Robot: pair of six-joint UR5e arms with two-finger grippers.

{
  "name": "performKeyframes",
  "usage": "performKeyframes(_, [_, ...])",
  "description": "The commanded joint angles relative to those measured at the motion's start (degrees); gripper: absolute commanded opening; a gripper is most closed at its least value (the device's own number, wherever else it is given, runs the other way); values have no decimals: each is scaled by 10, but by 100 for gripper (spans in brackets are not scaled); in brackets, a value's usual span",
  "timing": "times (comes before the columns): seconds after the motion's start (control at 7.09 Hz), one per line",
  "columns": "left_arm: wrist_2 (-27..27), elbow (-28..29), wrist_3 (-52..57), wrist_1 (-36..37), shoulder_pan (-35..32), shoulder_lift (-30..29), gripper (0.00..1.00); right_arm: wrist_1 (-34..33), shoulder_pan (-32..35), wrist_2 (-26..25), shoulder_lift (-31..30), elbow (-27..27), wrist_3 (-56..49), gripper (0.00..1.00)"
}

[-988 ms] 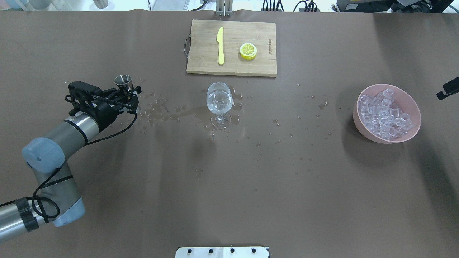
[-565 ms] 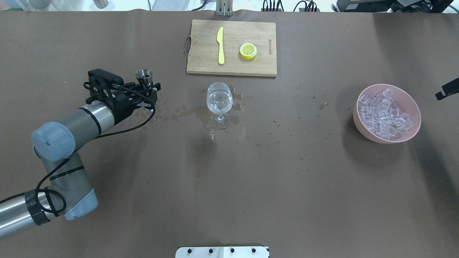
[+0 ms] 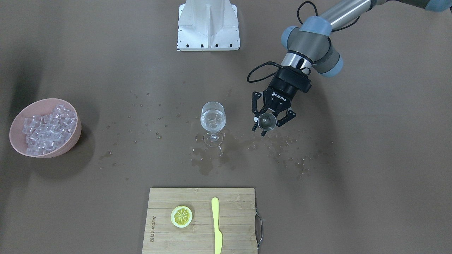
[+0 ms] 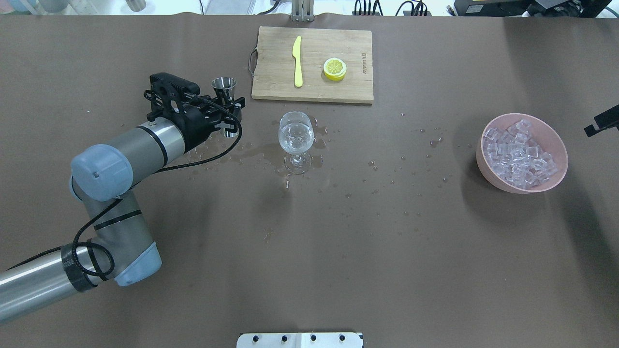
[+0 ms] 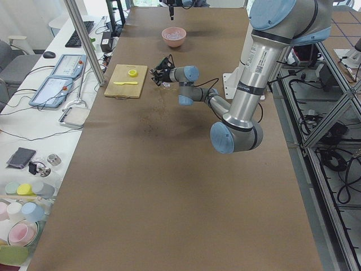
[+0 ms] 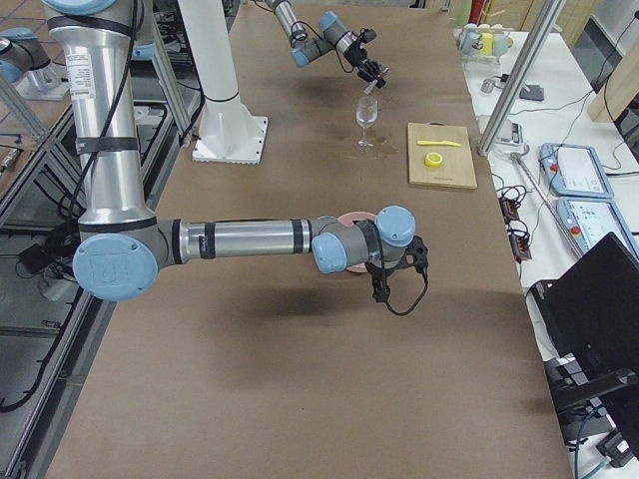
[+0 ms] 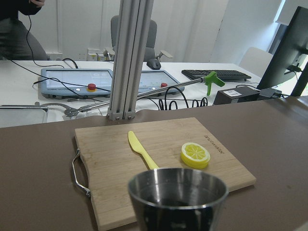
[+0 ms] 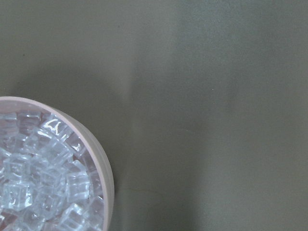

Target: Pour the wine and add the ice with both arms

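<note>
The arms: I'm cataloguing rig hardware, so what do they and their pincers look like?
Both are silver-grey tubes with pale blue joint caps. The left arm has a looping black cable, a black tape wrap, black lettering on one tube, and a black two-finger pincer marked ROBOTIQ in white. The right arm ends in a black pincer with a cable loop.

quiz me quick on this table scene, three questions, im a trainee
1. True or false: the left pincer is empty.
2. What fills the round pink bowl? A) water B) clear ice cubes C) sugar lumps
3. Fill in: the yellow plastic knife and the yellow lemon slice lie on the ____.

Key:
1. False: it grips the small steel measuring cup, held upright.
2. B.
3. bamboo cutting board.
</note>
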Motion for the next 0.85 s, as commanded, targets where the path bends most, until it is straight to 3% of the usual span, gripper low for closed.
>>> performKeyframes(0.0, [44, -2, 79, 7, 1, -20, 0, 0, 0, 12, 0, 1, 2, 100])
performKeyframes(0.28, [45, -20, 227, 7, 1, -13, 0, 0, 0, 14, 0, 2, 6, 100])
performKeyframes(0.42, [77, -18, 259, 8, 2, -15, 0, 0, 0, 26, 0, 2, 7, 100])
performKeyframes(0.56, [127, -16, 396, 12, 9, -35, 0, 0, 0, 27, 0, 1, 7, 100])
performKeyframes(0.71, [131, -20, 425, 48, 20, -55, 0, 0, 0, 28, 0, 0, 7, 100])
